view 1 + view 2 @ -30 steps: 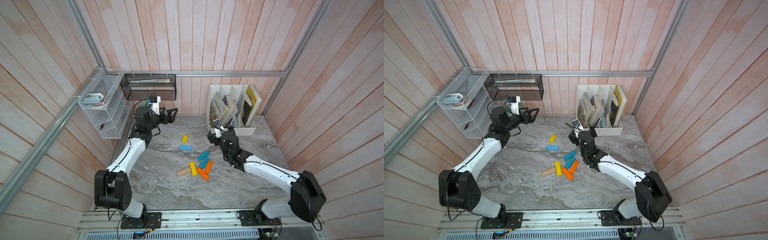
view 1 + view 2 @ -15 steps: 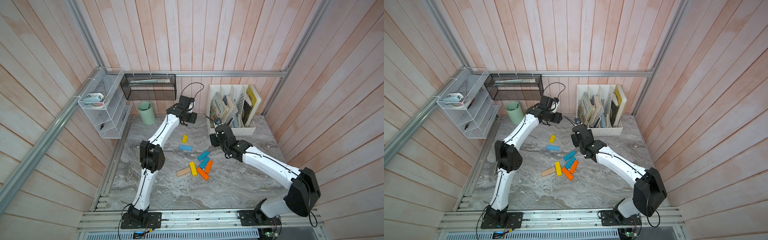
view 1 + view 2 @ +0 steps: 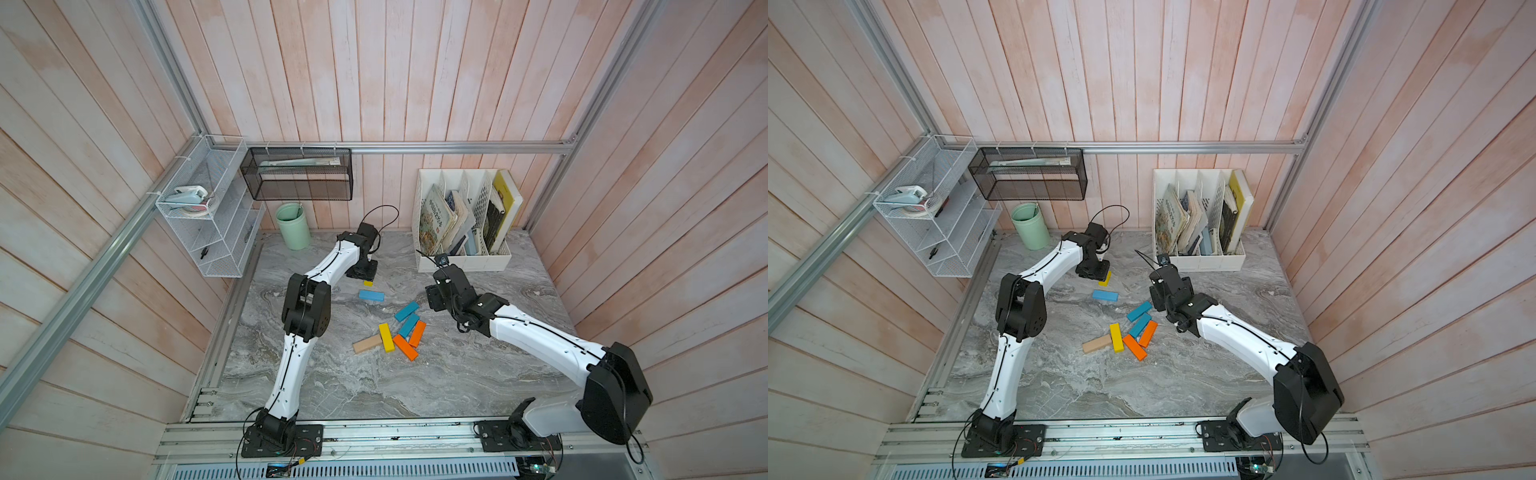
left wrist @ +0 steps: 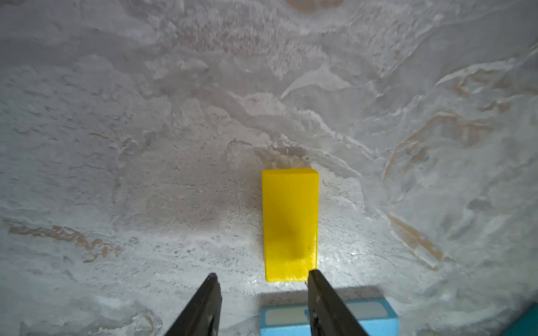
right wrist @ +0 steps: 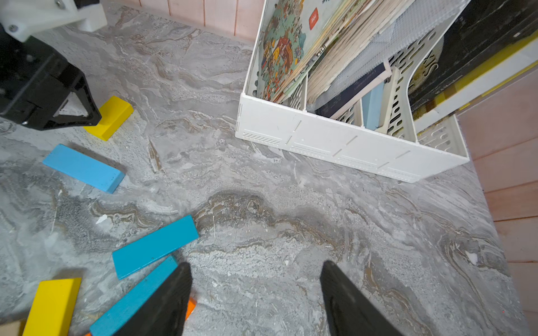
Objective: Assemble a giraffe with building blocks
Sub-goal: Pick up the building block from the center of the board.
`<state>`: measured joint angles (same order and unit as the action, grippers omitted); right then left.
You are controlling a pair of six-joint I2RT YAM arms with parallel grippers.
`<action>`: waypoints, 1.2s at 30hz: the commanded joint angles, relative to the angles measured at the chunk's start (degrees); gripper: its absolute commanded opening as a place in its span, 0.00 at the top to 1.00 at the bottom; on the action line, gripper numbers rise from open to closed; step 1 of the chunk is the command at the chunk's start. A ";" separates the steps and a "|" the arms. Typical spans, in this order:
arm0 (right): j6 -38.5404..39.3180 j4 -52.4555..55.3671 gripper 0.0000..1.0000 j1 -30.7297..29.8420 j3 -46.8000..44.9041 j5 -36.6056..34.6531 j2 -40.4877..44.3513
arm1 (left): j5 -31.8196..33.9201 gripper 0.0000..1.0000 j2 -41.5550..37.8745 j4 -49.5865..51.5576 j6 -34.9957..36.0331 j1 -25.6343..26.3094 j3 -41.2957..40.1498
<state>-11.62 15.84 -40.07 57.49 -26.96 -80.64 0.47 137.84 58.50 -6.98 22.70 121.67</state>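
L gripper is low over the marble table, jaws partway apart, nothing btwn them. Short yellow block lies flat just past the tips, running lengthwise away from them and offset toward one finger. That fingertip sits at the block's near corner; touching or not, can't tell. Light-blue block is under the gripper, behind that same finger. R gripper is spread wide, empty, hovering over bare marble. To its side nearer the L arm are a teal block and a second teal block slipping under one finger, w/ the long yellow block beyond. In a top view the orange blocks and tan block lie loose nearer the arm bases than either gripper is. White file rack stands ahead of the R tips.
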 commanded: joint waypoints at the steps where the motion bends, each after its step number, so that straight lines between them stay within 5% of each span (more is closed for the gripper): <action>1: -0.86 -0.43 0.27 -0.12 -1.26 -0.57 1.60 | -1.67 0.48 -2.98 -4.91 -2.10 0.40 -2.99; 32: -2.78 -3.57 0.26 -0.16 -6.10 1.73 1.02 | -1.53 0.46 3.31 -4.01 -0.18 0.44 1.74; 36: -3.05 -3.63 0.26 -0.09 -5.91 2.17 0.68 | -1.16 0.53 3.83 -3.28 1.12 0.42 1.62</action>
<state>-13.63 12.80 -40.07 52.16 -25.50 -79.59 -1.63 139.79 53.76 -7.62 22.94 122.06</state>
